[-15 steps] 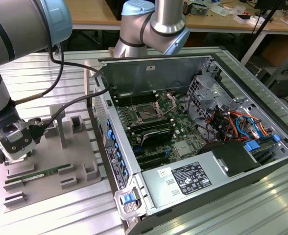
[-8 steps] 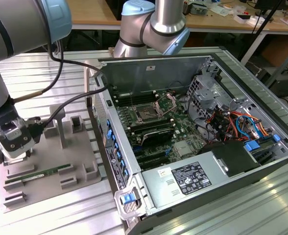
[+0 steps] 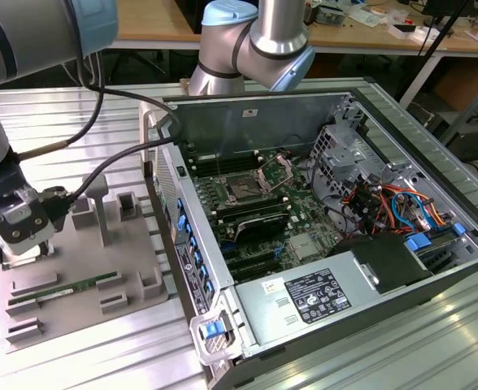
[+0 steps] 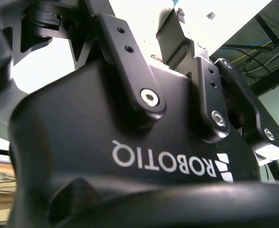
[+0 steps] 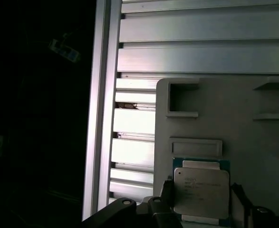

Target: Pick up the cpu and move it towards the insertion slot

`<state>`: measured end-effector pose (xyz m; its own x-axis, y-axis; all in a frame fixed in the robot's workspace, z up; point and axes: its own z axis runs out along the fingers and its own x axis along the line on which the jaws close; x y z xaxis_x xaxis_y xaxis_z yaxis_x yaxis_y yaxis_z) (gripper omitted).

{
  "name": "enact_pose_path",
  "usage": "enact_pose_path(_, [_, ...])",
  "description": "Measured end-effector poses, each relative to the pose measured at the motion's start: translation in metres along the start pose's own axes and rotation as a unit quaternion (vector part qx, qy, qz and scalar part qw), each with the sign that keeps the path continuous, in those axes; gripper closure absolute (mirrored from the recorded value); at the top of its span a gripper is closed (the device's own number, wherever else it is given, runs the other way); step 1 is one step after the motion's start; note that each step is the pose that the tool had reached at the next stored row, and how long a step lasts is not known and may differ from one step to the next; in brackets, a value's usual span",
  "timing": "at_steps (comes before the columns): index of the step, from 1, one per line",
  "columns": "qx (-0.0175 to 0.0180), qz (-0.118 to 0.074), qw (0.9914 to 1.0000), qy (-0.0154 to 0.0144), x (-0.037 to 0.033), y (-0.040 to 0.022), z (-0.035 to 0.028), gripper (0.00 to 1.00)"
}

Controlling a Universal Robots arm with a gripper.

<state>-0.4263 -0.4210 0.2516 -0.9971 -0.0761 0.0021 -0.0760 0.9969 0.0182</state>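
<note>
Gripper [image 3: 18,253] hangs low over the grey moulded fixture plate [image 3: 133,258], at its edge on the exterior view's left; whether it grips anything cannot be told. The first wrist view shows the silver-topped square cpu [image 5: 201,192] lying near the plate's edge. The exterior view shows the silver-framed square insertion slot [image 3: 243,189] well apart, inside the open computer case [image 3: 247,122].

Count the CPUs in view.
1. The cpu lies flat on the grey fixture in the first wrist view. The insertion slot in the case looks empty; others may be hidden.
</note>
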Motion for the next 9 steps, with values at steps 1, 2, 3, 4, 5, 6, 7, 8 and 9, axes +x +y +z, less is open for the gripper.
enact_pose_path(1, [0.0000,0.000,1.00000,0.0000,0.0000,0.0000,-0.0019,0.45])
enact_pose_path(2, [0.0000,0.000,1.00000,0.0000,0.0000,0.0000,-0.0033,0.45])
enact_pose_path(3, [0.0000,0.000,1.00000,0.0000,0.0000,0.0001,-0.0052,0.45])
enact_pose_path(4, [0.0000,0.000,1.00000,0.0000,0.0000,0.0001,-0.0064,0.45])
enact_pose_path(5, [0.0000,0.000,1.00000,0.0000,0.0000,0.0001,-0.0077,0.45])
enact_pose_path(6, [0.0000,0.000,1.00000,0.0000,0.0000,0.0001,-0.0088,0.45])
enact_pose_path(7, [0.0000,0.000,1.00000,0.0000,0.0000,0.0002,-0.0103,0.45])
enact_pose_path(8, [0.0000,0.000,1.00000,0.0000,0.0001,0.0002,-0.0119,0.45])
enact_pose_path(9, [0.0000,0.000,1.00000,0.0000,0.0000,0.0002,-0.0133,0.45])
